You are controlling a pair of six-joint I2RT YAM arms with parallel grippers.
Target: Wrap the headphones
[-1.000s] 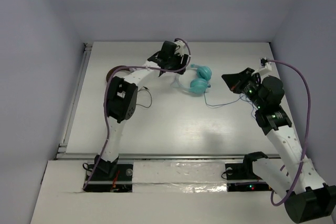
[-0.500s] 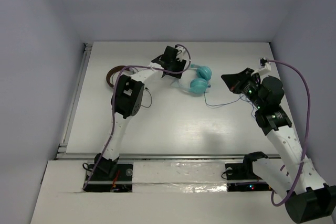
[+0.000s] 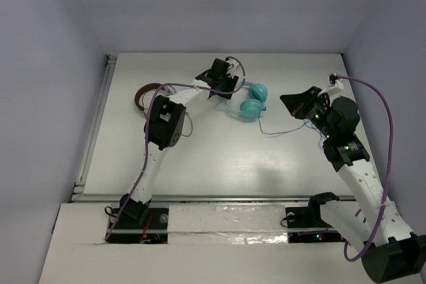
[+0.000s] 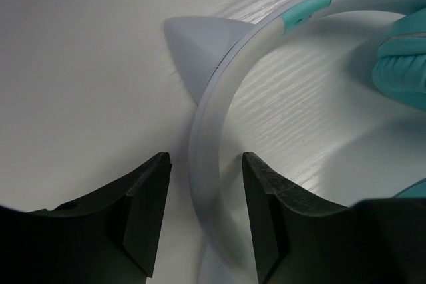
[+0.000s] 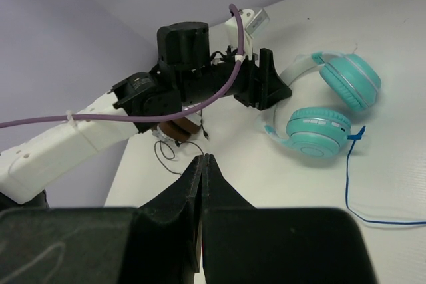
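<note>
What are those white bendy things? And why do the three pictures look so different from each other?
They are two robot arms, a left arm and a right arm. Each ends in a two-finger hand. One picture looks down from above onto the white table. The other two come from small cameras on the wrists, so you see each hand's own fingers up close. On the table lie the teal headphones with a thin blue cable. Further left is a brown-banded pair. The left hand is open, with one finger on each side of the white headband, not squeezing it yet. The right hand is shut, off to the side, and seems to hold nothing.
</note>
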